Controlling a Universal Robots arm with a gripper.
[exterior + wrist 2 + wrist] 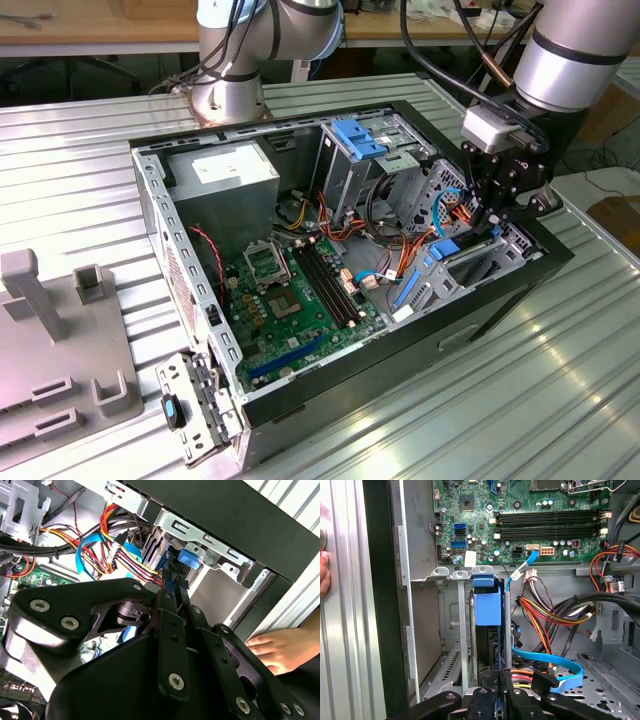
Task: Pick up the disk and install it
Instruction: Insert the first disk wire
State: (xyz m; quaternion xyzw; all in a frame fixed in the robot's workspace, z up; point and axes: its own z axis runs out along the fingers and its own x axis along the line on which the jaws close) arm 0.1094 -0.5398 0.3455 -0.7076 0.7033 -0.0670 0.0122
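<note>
The disk point(486, 607) stands on edge in the drive bay at the corner of the open computer case point(520, 275), its bright blue rail facing up and its grey body mostly hidden between the bay's metal walls. In the second wrist view the disk's thin blue edge point(168, 582) runs between my two black fingers. My gripper point(499, 680) is shut on that edge. In the exterior view my gripper point(488, 225) reaches down into the case at the exterior view's right.
Orange, yellow and blue cables point(545, 610) crowd the bay's side. The motherboard point(300, 300), power supply point(225, 175) and a pale-blue bracket point(358, 135) fill the case. A person's hand point(277, 650) rests on the ribbed metal table point(500, 400) just outside the case wall.
</note>
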